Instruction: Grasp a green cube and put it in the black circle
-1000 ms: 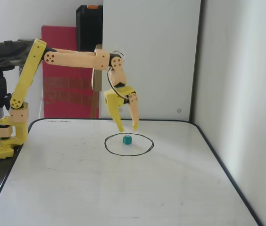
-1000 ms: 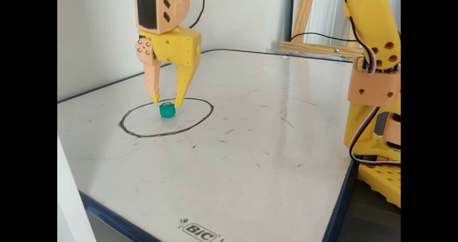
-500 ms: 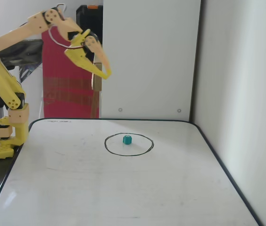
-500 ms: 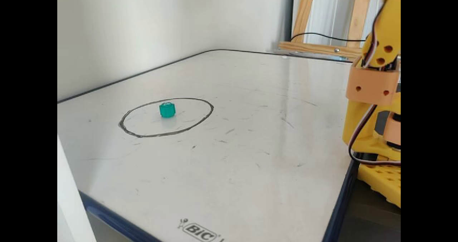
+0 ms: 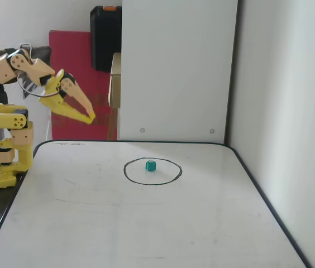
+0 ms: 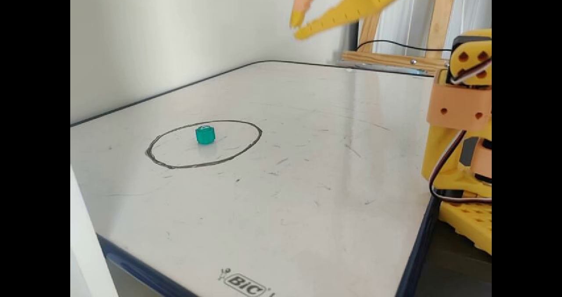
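In a fixed view from the front: yellow two-finger claw (image 5: 92, 118) raised above the counter's far left corner, well apart from everything on it; fingertips shut together, nothing held or touched. Small teal-green cube with rounded edges (image 5: 151, 165) sat flat on the glossy white counter (image 5: 146, 223), inside the thin hand-drawn black circle (image 5: 168, 177), a little toward its far side, touching no part of the line. Cube too small and too even in shape to show any long axis or facing. Yellow and peach arm (image 5: 12, 61) folded back over its base at the left edge.

In a fixed view from the side: claw (image 6: 297, 27) entered from the top edge, high over the counter (image 6: 307, 200), peach finger and yellow finger shut together at the tips, empty. Cube (image 6: 205, 135) upright inside the circle (image 6: 167, 164), nearer the far rim than the near one. Arm's base (image 6: 459, 112) stood at the right edge.
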Robot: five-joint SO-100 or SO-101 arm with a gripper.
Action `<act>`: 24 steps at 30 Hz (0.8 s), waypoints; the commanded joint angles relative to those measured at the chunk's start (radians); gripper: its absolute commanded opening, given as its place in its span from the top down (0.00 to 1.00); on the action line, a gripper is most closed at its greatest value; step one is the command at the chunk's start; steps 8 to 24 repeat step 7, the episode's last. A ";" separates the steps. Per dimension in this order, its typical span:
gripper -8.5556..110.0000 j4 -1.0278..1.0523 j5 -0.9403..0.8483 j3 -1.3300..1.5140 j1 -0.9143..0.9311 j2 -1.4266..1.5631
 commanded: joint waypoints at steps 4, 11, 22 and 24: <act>0.93 -0.020 -0.015 0.138 -0.026 0.107; 0.93 -0.012 -0.015 0.187 -0.043 0.143; 0.93 -0.012 -0.015 0.187 -0.043 0.143; 0.93 -0.012 -0.015 0.187 -0.043 0.143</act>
